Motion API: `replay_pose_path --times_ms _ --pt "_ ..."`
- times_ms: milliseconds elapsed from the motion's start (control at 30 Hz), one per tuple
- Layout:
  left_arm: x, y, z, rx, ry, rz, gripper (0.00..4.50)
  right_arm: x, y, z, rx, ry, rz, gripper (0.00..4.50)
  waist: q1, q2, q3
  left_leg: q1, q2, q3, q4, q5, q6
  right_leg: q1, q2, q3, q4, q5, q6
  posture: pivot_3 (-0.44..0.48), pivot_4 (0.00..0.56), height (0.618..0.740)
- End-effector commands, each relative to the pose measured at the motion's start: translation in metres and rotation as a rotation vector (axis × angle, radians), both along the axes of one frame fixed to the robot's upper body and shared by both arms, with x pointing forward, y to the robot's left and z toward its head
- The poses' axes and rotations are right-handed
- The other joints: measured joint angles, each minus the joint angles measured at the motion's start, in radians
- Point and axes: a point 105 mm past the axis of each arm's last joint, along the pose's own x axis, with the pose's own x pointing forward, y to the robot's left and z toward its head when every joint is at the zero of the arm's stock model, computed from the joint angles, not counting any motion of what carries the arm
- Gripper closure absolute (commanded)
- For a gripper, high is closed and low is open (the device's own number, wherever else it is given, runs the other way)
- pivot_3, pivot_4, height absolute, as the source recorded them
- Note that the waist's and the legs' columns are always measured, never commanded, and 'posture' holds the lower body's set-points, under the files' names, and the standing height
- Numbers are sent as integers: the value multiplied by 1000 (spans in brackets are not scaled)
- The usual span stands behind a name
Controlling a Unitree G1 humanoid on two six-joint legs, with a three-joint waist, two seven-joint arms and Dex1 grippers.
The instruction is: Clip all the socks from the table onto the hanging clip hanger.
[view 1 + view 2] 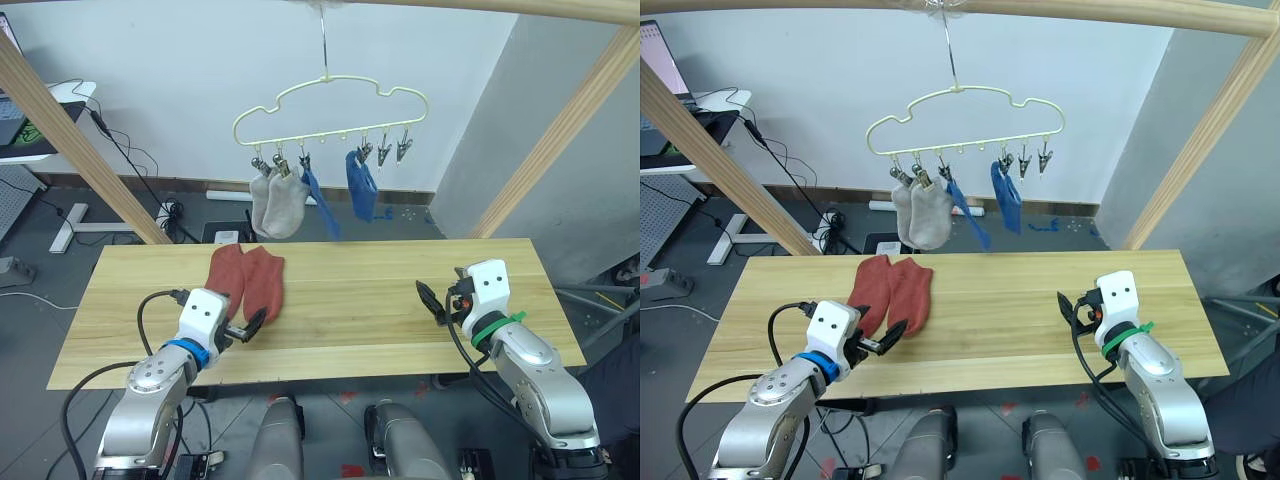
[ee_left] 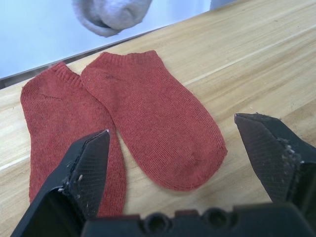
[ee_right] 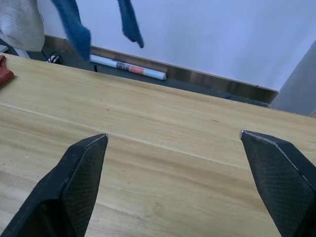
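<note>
Left eye view: grey and blue socks hang on the clip hanger [image 1: 330, 112]; two rust-red socks [image 1: 250, 280] lie far-left on the worktop [image 1: 400, 320].

Left wrist view: left tool [image 2: 185, 143] open, poised just before them; next, grasp one.

Right wrist view: right tool [image 3: 173, 158] open, empty.

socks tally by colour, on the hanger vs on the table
Rust-red socks: 2, lying on the table
Light grey socks: 2, clipped to the clip hanger
Blue socks: 2, clipped to the clip hanger
Total: 6 socks, 4 hung and 2 not yet hung
</note>
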Motion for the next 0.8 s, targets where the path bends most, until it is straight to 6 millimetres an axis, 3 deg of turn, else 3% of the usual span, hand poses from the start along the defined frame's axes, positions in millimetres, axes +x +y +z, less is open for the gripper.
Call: replay_pose_path --times_ms 33,800 --pt "0 3 7 12 -29 0 0 -1 -7 5 -12 -27 -23 21 0 0 0 0 0 0 0 0 0 0 0 0 0 0 0 38 234 740" --pt "0 0 10 12 -34 -11 0 0 -7 6 -12 -30 -31 21 0 0 0 0 0 0 0 0 0 0 0 0 0 0 0 35 230 740"
